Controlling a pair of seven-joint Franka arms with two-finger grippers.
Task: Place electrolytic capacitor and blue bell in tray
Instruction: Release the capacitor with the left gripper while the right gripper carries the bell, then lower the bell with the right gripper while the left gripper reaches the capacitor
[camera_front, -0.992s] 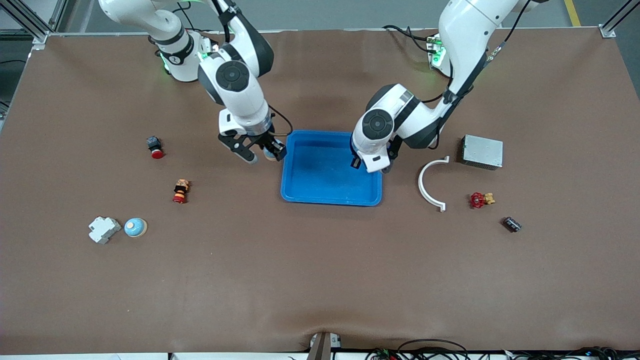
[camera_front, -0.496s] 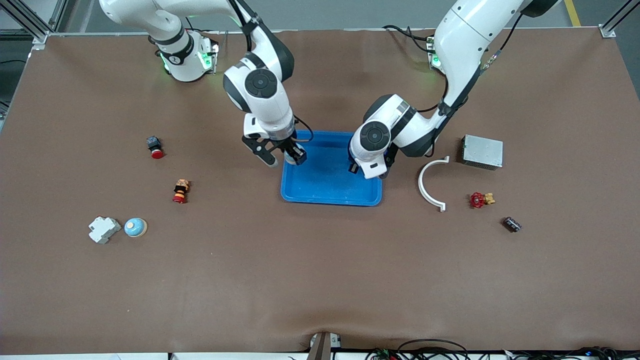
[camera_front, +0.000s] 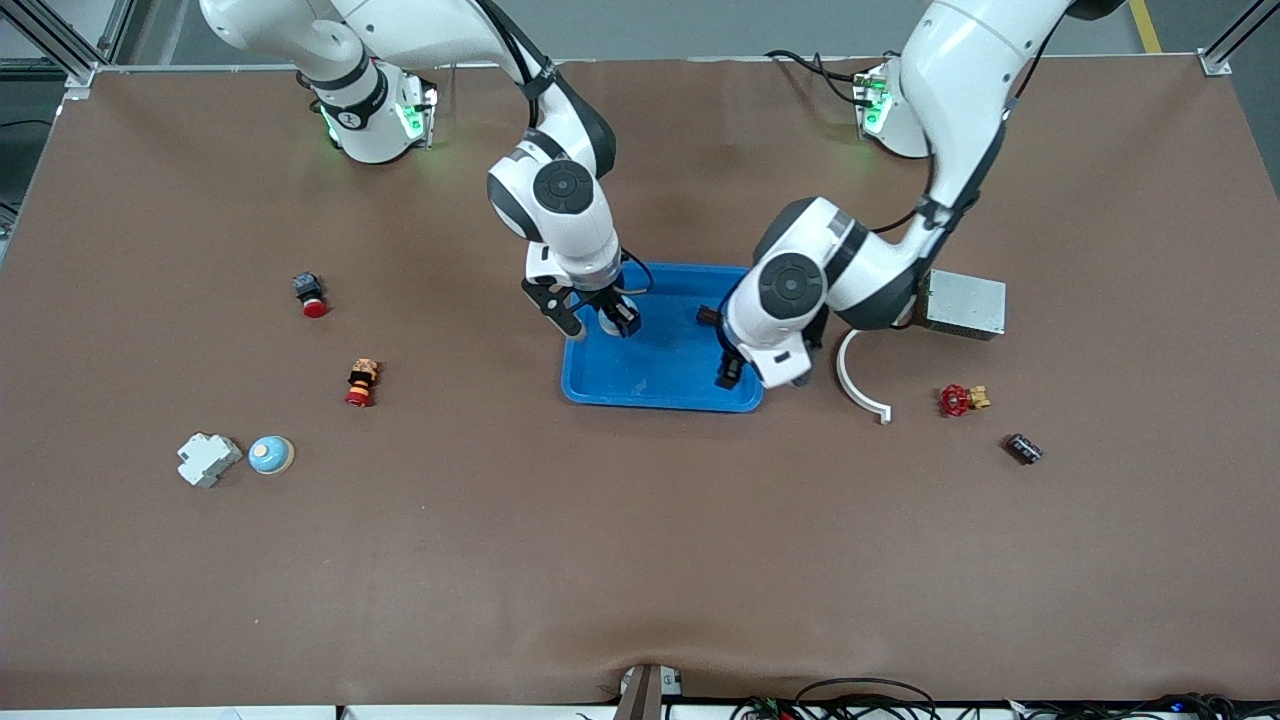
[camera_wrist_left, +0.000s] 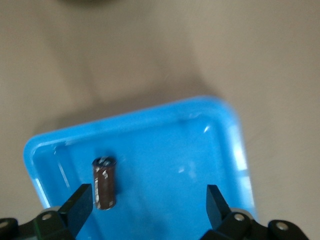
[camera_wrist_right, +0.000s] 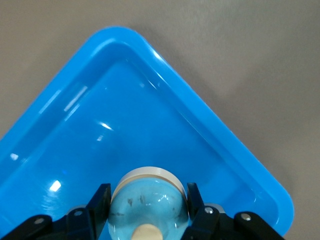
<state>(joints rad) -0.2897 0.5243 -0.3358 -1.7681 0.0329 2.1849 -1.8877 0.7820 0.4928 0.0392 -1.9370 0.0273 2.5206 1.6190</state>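
The left gripper (camera_wrist_left: 147, 205) has just been spread wide over the tray (camera_front: 660, 392), and the electrolytic capacitor (camera_wrist_left: 104, 183) is seen released just beside one finger, on the tray floor. The blue bell (camera_wrist_right: 148, 204) is clamped by the right gripper (camera_front: 600, 322), which has been brought over the tray from beside it, so its release is judged to be next.

High front view; wrist views over tray (camera_front: 660, 385)

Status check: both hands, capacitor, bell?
Left hand open over the tray, capacitor just below it. Right hand shut on blue bell, over tray. Nothing in the way.
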